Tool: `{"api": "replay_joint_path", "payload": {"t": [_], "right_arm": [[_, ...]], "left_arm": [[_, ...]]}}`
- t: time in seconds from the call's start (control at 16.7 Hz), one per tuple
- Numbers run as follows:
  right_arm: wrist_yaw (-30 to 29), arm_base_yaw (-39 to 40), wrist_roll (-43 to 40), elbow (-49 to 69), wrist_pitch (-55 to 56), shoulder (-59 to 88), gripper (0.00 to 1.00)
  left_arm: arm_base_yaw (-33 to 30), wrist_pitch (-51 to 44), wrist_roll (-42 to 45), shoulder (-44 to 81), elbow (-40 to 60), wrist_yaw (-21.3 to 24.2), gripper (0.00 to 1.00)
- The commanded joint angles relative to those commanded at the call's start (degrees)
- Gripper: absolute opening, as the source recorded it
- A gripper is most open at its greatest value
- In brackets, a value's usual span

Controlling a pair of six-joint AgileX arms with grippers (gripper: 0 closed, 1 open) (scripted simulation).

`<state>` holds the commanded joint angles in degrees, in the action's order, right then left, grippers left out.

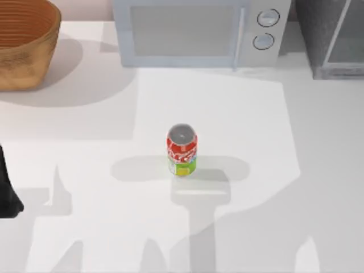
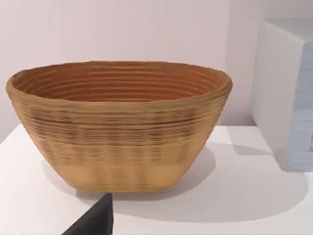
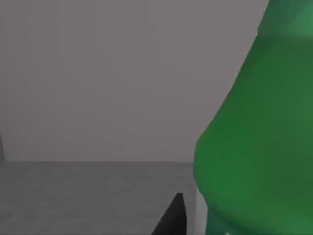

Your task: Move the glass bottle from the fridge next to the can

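Right tool: opening cannot be told; one dark fingertip (image 3: 171, 218) just beside the glass bottle (image 3: 254, 142), grey walls behind. Can (image 1: 182, 151) upright mid-bench, well apart from fridge (image 1: 335, 37). Left arm (image 1: 7, 187) parked left of can.

Fridge (image 1: 335, 40) cropped at top view's upper right corner. Glass bottle (image 3: 254, 142) cut by frame edge at my right wrist. My grippers' finger states unreadable.
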<state>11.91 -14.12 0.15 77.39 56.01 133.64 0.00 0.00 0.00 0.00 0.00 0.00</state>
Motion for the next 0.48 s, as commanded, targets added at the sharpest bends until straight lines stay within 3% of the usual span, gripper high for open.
{"api": "replay_joint_path", "payload": {"t": [0.48], "right_arm": [[0.08, -0.01, 0.07, 1.87, -8.47, -6.58, 0.00]], "left_arm": [[0.00, 0.00, 0.00, 0.00, 0.00, 0.00, 1.00]]}}
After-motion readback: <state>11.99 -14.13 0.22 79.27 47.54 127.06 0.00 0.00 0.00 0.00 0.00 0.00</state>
